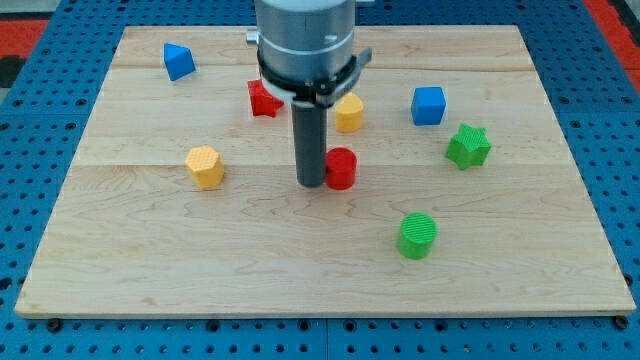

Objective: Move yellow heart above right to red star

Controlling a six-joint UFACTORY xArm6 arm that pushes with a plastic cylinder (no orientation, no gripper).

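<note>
The table (150, 250) was a pale wood board with visible grain and a couple of plank seams running across it. It sat on a blue pegboard surface (600, 120) full of little holes, with bits of red (25, 25) showing in the top corners. Lighting looked even and soft.

Heart (349, 113) right of star (263, 99)

My tip (310, 184) rests on the worktop (150, 270) just left of the red cylinder (341, 168), below the yellow heart (348, 113) and red star (263, 99).
</note>
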